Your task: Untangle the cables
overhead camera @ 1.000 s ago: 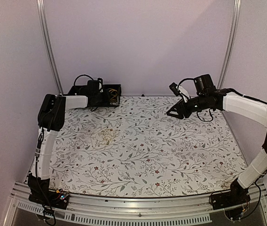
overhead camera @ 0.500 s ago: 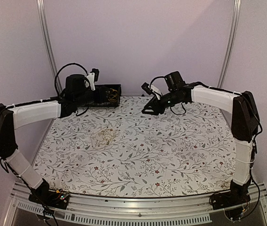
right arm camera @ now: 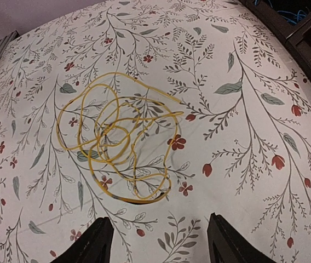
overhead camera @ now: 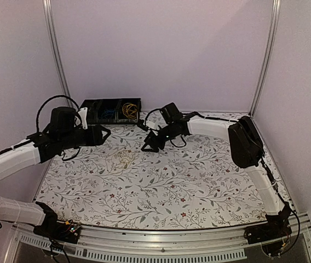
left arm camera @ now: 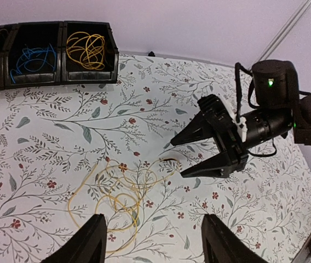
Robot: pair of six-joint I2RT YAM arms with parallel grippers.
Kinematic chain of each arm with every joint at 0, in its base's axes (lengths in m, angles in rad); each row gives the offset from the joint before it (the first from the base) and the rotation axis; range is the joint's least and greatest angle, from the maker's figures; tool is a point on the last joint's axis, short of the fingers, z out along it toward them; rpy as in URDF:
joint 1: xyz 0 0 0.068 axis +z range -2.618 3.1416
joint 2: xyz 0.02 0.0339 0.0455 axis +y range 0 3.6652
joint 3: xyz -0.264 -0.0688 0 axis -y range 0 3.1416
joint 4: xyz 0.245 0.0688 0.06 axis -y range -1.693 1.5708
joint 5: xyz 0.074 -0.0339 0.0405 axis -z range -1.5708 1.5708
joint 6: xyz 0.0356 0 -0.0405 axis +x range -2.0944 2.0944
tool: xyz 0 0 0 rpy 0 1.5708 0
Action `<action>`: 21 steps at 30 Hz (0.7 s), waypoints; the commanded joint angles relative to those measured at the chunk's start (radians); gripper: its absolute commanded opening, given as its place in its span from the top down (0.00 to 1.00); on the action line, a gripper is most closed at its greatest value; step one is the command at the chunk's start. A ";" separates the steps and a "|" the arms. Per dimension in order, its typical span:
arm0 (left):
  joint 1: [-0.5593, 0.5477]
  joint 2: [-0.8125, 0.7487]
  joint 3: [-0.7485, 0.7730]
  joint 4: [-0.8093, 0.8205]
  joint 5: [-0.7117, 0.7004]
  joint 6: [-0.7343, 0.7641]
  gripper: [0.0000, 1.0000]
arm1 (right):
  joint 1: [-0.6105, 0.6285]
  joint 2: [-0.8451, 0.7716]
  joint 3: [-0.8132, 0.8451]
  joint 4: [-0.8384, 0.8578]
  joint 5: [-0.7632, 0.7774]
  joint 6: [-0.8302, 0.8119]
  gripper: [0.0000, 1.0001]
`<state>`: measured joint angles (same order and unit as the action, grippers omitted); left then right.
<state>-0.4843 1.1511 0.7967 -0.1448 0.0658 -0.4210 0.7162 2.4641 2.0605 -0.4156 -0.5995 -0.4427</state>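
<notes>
**Arms closed in on yellow cable, nothing gripped yet**

Left gripper (left arm camera: 153, 219): fingers apart, empty, hovering high up to the left of the tangle. Right gripper (left arm camera: 176, 159): jaws spread, also empty, pointing at the tangle from the opposite side. Its tips are just beside the outermost loop; contact can't be confirmed.

Change over the last second: both arms swung in. The left came off the tray at the back, and the right came from the back right of the table. They now face each other across the work.

The yellow cable (right arm camera: 117, 142) hasn't moved. It lies in loose overlapping loops flat on the flowered table (overhead camera: 199, 186), left of centre, between the two grippers.

The black tray (left arm camera: 84, 76) at the back edge holds a yellow coil (left arm camera: 87, 48) and a blue coil (left arm camera: 32, 57). The leftmost compartment holds something dark, hard to make out.

Looks like the approach for a two-handed pick. Next move probably needs each gripper on a separate strand, since crossed loops could cinch if pulled together.
</notes>
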 commanded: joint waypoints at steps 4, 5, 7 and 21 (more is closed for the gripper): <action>0.000 -0.105 -0.050 -0.092 -0.039 -0.072 0.38 | 0.017 0.102 0.083 0.189 0.044 0.037 0.41; -0.001 -0.106 -0.053 -0.094 -0.038 -0.071 0.38 | 0.022 0.108 0.083 0.207 0.039 0.040 0.42; -0.002 -0.094 -0.058 -0.092 -0.031 -0.067 0.38 | 0.029 0.115 0.084 0.234 0.018 0.038 0.45; -0.006 0.218 -0.108 0.263 0.060 -0.011 0.00 | 0.048 -0.090 -0.002 0.176 -0.088 0.063 1.00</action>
<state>-0.4847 1.2907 0.7082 -0.0528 0.1127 -0.4568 0.7616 2.5271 2.0739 -0.2131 -0.6411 -0.4007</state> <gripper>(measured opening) 0.945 0.017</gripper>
